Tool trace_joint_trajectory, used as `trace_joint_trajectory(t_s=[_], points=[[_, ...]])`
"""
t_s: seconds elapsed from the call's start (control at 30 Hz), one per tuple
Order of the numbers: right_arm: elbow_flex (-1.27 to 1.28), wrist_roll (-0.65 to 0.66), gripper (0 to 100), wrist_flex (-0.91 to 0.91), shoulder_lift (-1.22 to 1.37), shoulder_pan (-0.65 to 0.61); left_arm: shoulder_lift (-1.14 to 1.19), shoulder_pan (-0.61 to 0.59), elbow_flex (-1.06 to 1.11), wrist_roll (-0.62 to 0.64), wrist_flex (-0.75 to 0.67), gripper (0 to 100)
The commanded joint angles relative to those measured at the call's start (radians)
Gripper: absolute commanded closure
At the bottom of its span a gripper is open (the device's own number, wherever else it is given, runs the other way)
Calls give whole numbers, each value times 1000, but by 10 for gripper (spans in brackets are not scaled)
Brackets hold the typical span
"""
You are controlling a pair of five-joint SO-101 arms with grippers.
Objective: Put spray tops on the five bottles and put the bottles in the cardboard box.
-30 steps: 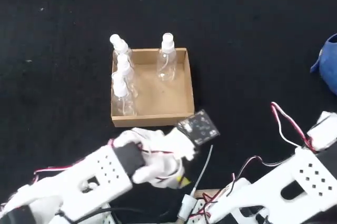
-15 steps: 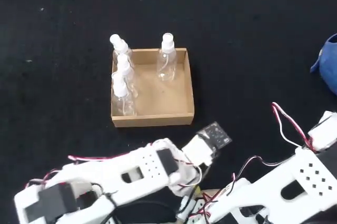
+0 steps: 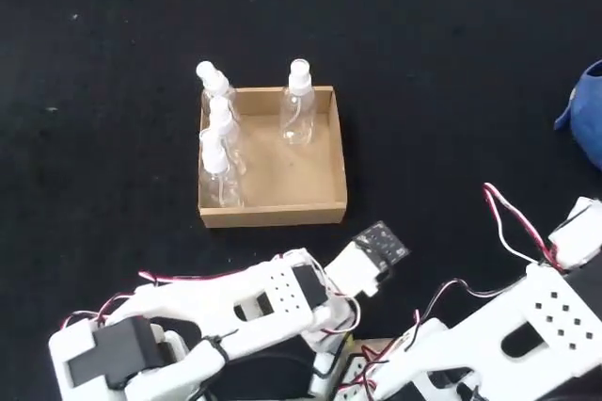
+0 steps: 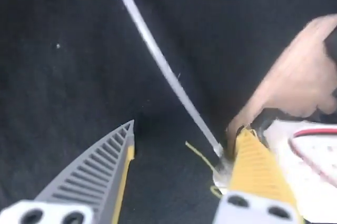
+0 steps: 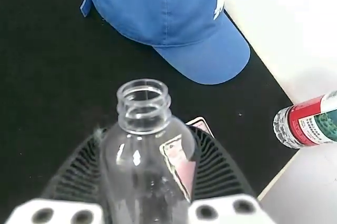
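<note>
The cardboard box stands mid-table with several clear bottles in it, each with a white spray top, such as one at the far side. My left gripper is open low over the black table. A spray top's thin white tube lies between its fingers and ends beside the yellow finger; the top's head is hidden. The left arm lies in front of the box. My right gripper is shut on a clear bottle with an open neck and no top.
A blue cap lies beyond the held bottle, at the table's right edge. A red and green labelled bottle rests on a white surface past the edge. The right arm sits front right. Something tan lies by the yellow finger.
The left arm has come down to the table near the box's front wall, covering the loose spray top. The right arm has kept still.
</note>
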Motion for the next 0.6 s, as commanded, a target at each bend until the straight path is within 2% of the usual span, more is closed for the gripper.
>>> trace_joint_trajectory(t_s=[0.0, 0.07, 0.23, 0.47, 0.57], points=[[-4, -2, 987, -28, -24, -23, 2, -16, 16, -66, 2, 899], [-4, -2, 987, -28, -24, -23, 2, -19, 4, -94, 55, 972], [-4, -2, 987, -28, -24, -23, 2, -39, -88, -212, 298, 972], [-4, -2, 987, -26, -30, -23, 2, -249, -211, -486, 457, 970], [-4, -2, 987, -28, -30, -23, 2, -269, -257, -526, 526, 967]])
